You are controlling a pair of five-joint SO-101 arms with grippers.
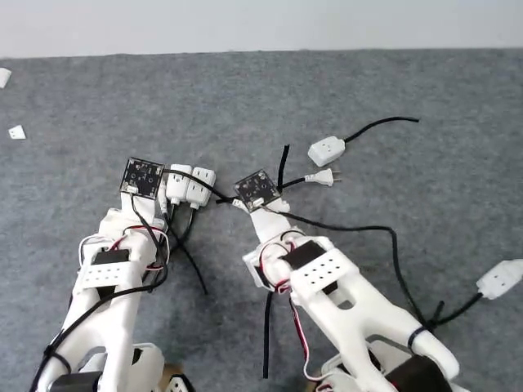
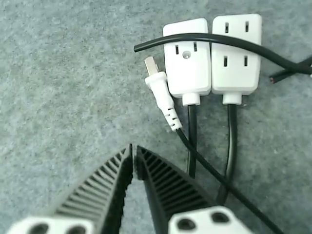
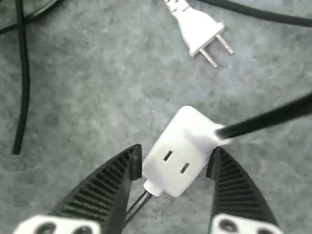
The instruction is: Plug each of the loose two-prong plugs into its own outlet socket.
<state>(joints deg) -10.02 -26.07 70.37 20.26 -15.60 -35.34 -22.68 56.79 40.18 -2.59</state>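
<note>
My left gripper [image 2: 133, 153] is shut with nothing in it, just short of a white two-prong plug [image 2: 161, 92]. That plug lies flat beside two white outlet sockets [image 2: 187, 63] [image 2: 236, 53] that sit side by side, and a black cable [image 2: 204, 39] crosses over both. In the high view this pair [image 1: 189, 184] sits ahead of the left arm. My right gripper [image 3: 174, 153] has its fingers against both sides of another white outlet socket [image 3: 178, 158]. A second loose plug [image 3: 200, 29] lies beyond it, prongs bare, and shows in the high view as the plug [image 1: 324, 177].
A further socket [image 1: 327, 149] lies just past the second plug. One more socket [image 1: 500, 278] rests near the right edge on its black cable. Loose black cables [image 1: 392, 237] trail over the grey carpet between and right of the arms. Small white scraps [image 1: 16, 132] lie far left.
</note>
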